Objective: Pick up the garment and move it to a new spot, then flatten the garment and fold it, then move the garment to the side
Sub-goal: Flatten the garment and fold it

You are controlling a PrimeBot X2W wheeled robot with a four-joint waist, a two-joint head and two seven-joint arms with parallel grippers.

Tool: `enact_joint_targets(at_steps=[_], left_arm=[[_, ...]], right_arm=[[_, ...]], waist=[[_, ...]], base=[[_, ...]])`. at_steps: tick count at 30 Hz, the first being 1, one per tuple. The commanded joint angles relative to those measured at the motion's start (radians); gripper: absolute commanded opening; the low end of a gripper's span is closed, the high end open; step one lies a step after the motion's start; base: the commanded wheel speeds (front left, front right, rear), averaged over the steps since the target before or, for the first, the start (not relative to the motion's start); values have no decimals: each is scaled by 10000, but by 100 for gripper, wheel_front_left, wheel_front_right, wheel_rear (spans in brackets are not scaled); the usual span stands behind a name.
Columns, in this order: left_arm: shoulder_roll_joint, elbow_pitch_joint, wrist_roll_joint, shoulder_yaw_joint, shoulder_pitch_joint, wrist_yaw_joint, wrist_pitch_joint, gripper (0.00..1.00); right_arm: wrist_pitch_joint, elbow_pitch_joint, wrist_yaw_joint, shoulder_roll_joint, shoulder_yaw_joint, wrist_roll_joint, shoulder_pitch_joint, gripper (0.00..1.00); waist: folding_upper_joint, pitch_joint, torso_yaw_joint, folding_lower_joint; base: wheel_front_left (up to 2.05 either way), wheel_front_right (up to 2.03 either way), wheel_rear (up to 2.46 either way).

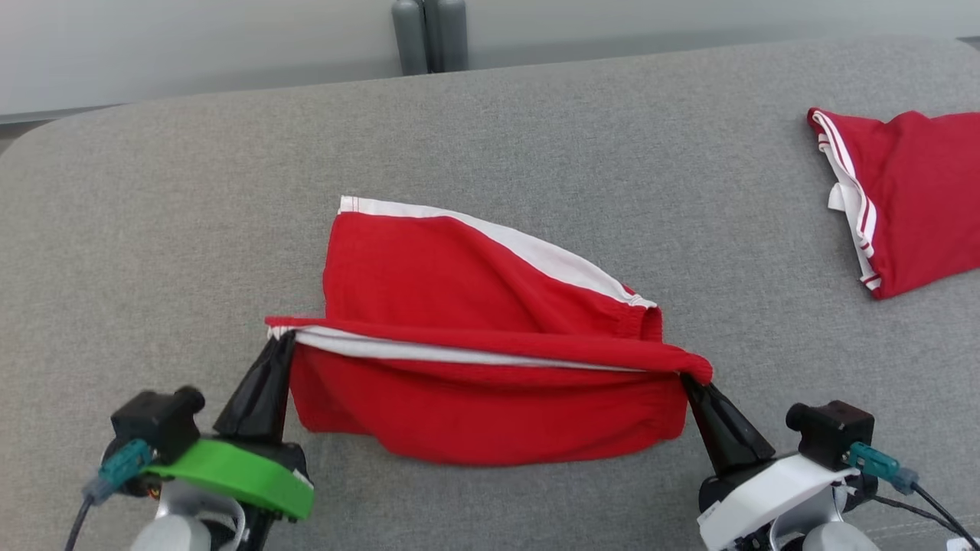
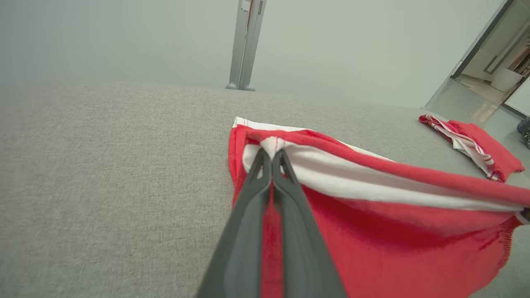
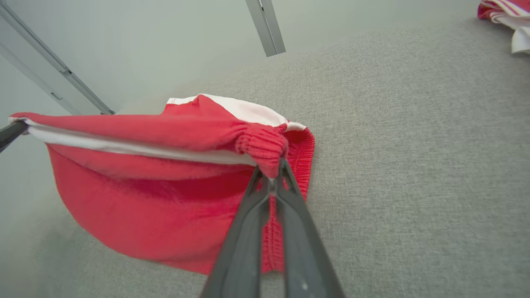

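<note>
At near centre, stretching the red garment (image 1: 459, 413) between left gripper (image 1: 282, 342) and right gripper (image 1: 689, 380), both pinched tight on it. Far right, another red cloth (image 1: 919, 199).

**Bare test room or lab**

A wide grey woven-fabric surface (image 1: 536, 138) with rounded corners stands before a plain pale wall (image 2: 124, 37). Grey metal posts (image 1: 430, 34) rise behind it, and an open doorway (image 2: 492, 58) gives onto a glossy floor (image 2: 476, 97).
</note>
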Motion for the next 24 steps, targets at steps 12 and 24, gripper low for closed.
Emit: enact_joint_targets(at_steps=[12, 24], left_arm=[[75, 3962, 344, -498, -4272, -340, 193, 0], [-15, 6463, 503, -1142, -6573, -434, -6, 0]], right_arm=[[-364, 1591, -1, 844, 112, -127, -2136, 0], [-647, 2558, -1, 1270, 393, -128, -3193, 0]], waist=[[-1, 1561, -711, 1], [-1, 2151, -934, 1]], base=[[0, 0, 0], [0, 0, 0]])
